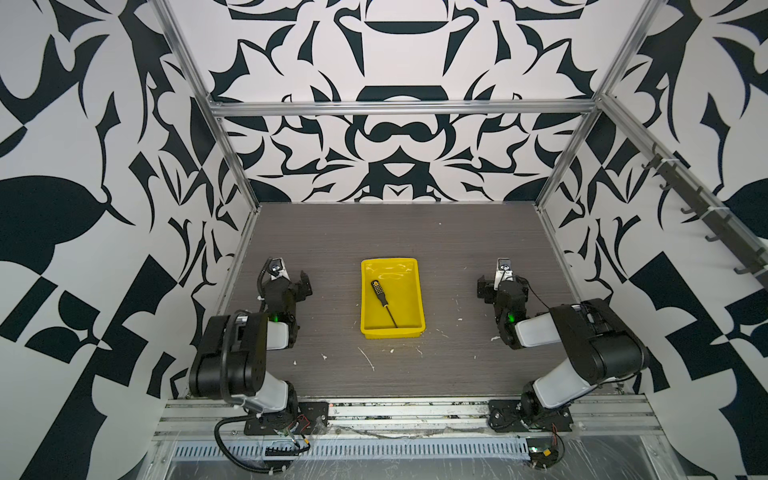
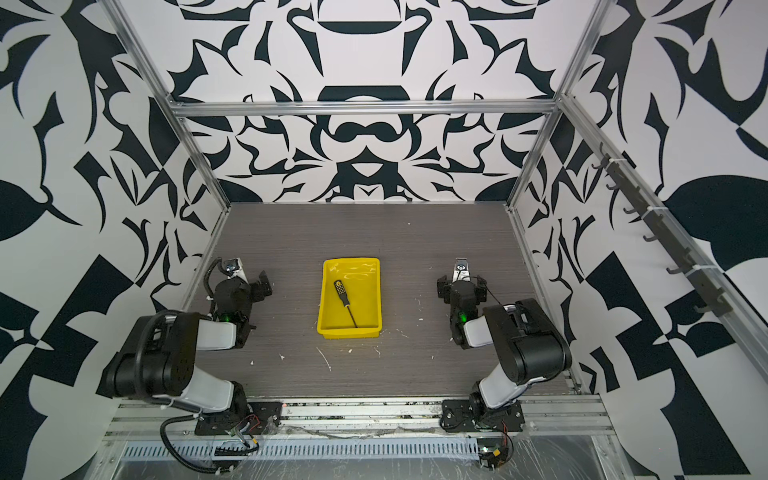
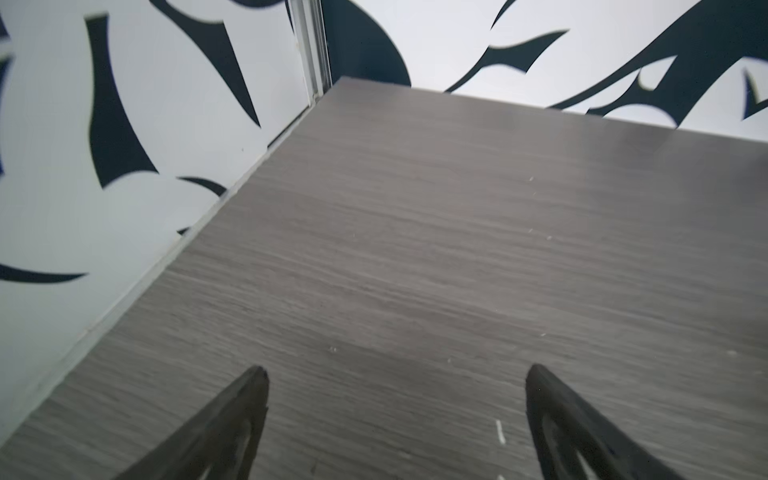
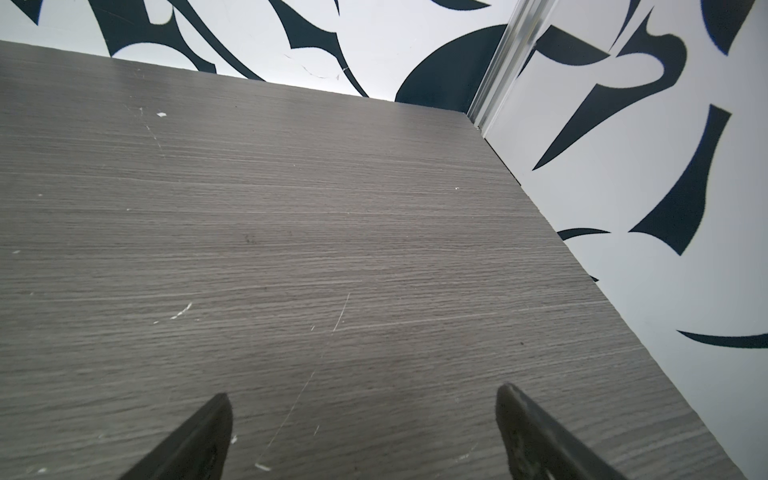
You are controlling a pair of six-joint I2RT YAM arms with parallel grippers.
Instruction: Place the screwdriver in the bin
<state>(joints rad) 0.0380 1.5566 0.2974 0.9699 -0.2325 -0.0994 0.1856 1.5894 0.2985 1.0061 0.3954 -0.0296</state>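
Both sets of jaws stand wide and empty by the worktop's [image 1: 457, 232] side edges; the screwdriver [image 1: 385, 305] lies inside the bin [image 1: 392, 331]; nothing seemingly remains to carry.

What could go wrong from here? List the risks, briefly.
The screwdriver lies diagonally in the shallow bin, tip at its near wall: a knock to the bin might bounce it out.
The left gripper and right gripper sit open on either side of the bin: an inward sweep could shove it.
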